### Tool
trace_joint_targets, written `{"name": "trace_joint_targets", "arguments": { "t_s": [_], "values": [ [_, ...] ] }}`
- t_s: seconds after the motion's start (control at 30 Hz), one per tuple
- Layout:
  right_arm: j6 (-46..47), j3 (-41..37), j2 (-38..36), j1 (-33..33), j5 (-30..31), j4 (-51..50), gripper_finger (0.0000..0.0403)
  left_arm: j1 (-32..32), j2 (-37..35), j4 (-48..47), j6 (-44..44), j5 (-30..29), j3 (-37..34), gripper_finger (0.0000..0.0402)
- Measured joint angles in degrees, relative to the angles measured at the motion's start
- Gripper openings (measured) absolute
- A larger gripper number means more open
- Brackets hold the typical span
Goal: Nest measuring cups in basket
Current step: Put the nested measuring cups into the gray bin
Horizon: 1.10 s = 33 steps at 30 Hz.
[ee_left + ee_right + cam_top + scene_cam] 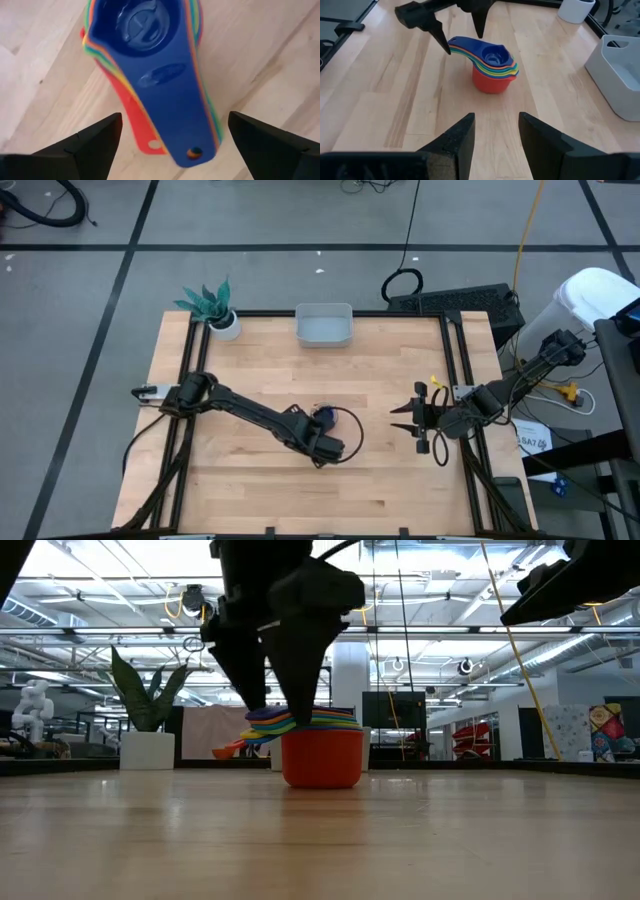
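Observation:
The measuring cups (325, 416) stand nested in one stack on the table's middle, the red cup (322, 755) at the bottom and the dark blue one (145, 30) on top, resting on the red cup's base. Their handles (175, 100) fan out together. My left gripper (322, 430) hangs over the handles, pointing down and open, one finger on each side of them without touching (175, 145). My right gripper (393, 420) waits open to the right of the stack, facing it (496, 135). The pale basket (323, 338) sits at the far edge, with nothing in it.
A white pot with a teal plant (225, 325) stands at the far left corner, left of the basket (615, 85). Bare wood lies between the stack and the basket. Black frame rails run along the left and right table sides.

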Motion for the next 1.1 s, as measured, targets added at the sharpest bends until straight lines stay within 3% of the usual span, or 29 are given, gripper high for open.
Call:
{"name": "trace_joint_targets", "arguments": {
  "t_s": [1.1],
  "values": [
    [1.5, 0.0, 0.0, 0.0, -0.1, 0.1, 0.0146, 3.0, 3.4, -2.7, 3.8, -1.7, 0.0, 0.0367]
  ]
}}
